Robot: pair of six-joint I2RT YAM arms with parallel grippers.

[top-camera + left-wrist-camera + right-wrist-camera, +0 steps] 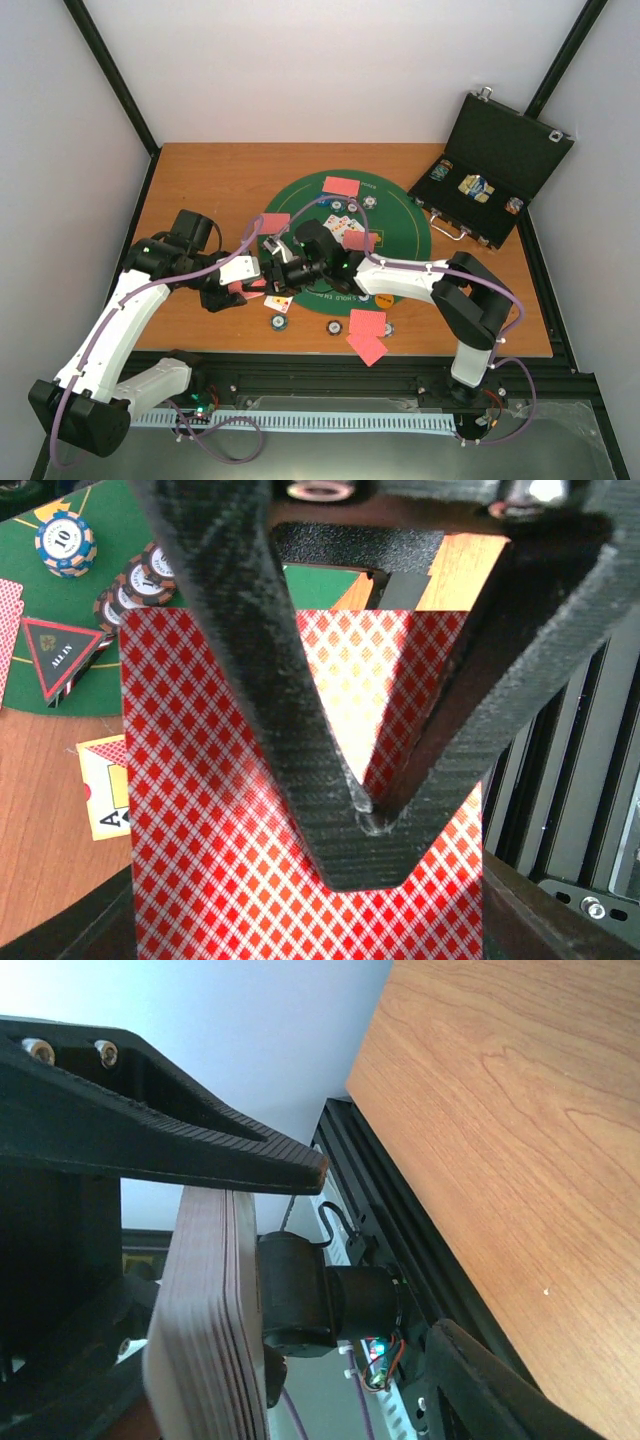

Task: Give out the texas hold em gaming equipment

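Observation:
My left gripper (238,291) holds the red-backed deck of cards; its fingers are apart at the deck's sides, at the near-left rim of the green mat. My right gripper (280,262) reaches left across the mat and is closing on the deck of cards (205,1310), seen edge-on between its upper finger (250,1160) and lower finger (480,1380). Red-backed cards lie at the mat's far side (341,185), left (275,222) and near edge (367,322). Face-up cards (340,225) lie mid-mat. Striped chips (278,321) (333,326) sit near the front.
The round green felt mat (400,215) covers the table's middle. An open black case (505,165) with chips inside stands at the back right. The left wrist view shows a blue chip (65,542), a chip row (140,580), a triangular marker (60,650) and a face-up card (105,800).

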